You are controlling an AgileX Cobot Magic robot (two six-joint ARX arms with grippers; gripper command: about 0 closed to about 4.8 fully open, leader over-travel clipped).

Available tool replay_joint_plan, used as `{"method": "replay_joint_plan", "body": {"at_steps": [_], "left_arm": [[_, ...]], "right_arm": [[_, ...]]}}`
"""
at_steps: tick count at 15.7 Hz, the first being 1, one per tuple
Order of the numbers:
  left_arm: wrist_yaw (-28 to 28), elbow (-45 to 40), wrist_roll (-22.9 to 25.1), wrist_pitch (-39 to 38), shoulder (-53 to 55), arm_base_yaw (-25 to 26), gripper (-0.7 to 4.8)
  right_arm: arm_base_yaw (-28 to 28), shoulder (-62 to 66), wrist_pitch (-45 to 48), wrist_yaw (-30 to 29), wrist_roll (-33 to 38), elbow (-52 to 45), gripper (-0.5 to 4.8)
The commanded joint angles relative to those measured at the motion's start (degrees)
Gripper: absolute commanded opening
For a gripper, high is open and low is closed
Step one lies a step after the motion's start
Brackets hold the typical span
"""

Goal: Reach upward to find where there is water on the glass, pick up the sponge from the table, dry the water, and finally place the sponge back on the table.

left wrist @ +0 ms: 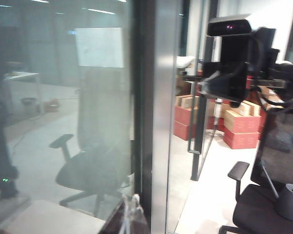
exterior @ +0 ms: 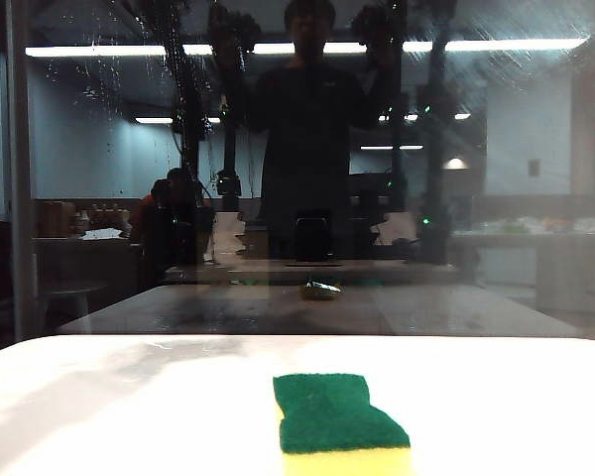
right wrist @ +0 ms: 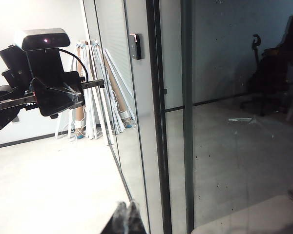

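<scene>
The sponge, yellow foam with a green scouring layer on top, lies flat on the white table near its front edge. Behind the table stands the dark glass. Water shows as fine pale droplets and thin drip streaks high on the pane's left part. Neither gripper shows directly in the exterior view; only dim reflections of raised arms appear near the top of the pane. My left gripper is shut and empty, pointing at the grey frame strip. My right gripper is shut and empty too, close to the pane.
The right arm with its camera hangs in the left wrist view, the left arm with its camera in the right wrist view. A grey vertical frame strip runs down the pane's left. An office chair stands beyond the glass.
</scene>
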Motion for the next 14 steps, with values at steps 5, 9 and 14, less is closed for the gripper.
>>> {"method": "replay_joint_plan", "body": {"at_steps": [5, 9, 14], "left_arm": [[-21.88, 0.31, 0.35, 0.81, -0.15, -0.04, -0.05], [-43.39, 0.31, 6.97, 0.59, -0.15, -0.04, -0.05], [-63.1, 0.31, 14.19, -4.0, -0.15, -0.04, -0.05]], "right_arm": [[0.02, -0.26, 0.96, 12.2, -0.11, 0.28, -0.06], [0.02, -0.26, 0.96, 31.45, -0.15, 0.28, -0.06], [0.02, -0.26, 0.94, 51.3, -0.57, 0.28, -0.06]]}}
